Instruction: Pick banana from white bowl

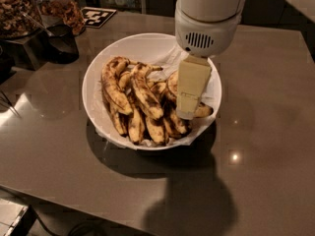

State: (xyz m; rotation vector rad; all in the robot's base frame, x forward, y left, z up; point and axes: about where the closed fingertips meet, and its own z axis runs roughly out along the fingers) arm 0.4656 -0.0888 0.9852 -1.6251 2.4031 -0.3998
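The hand [187, 109] hung low over the right half of the white bowl [91, 69], its cream-coloured tip still above the fruit near the bowl's right rim. From this angle only one flat side of it showed, so I could not tell whether it was open or closed, or whether it had hold of anything.

The bowl sat on the counter [268, 132], nearer the far edge than the near one and left of the middle. It held a heap of overripe bananas on crumpled white paper [170, 58]. The banana [204, 111] that the hand seemed aimed at lay along the bowl's right side. It was mostly hidden behind the hand, with only its cleaner yellow end poking out just beside the tip. The darker, mottled bananas [145, 95] lay packed to its left.

I judged this to be the reach, still short of the fruit; the banana had not yet left the bowl. The pick would call for a firm but gentle grip on that soft fruit alone, then a straight lift clear of the rim without dragging its neighbours or the paper. At the far left corner stood a jar of nuts [15, 9].
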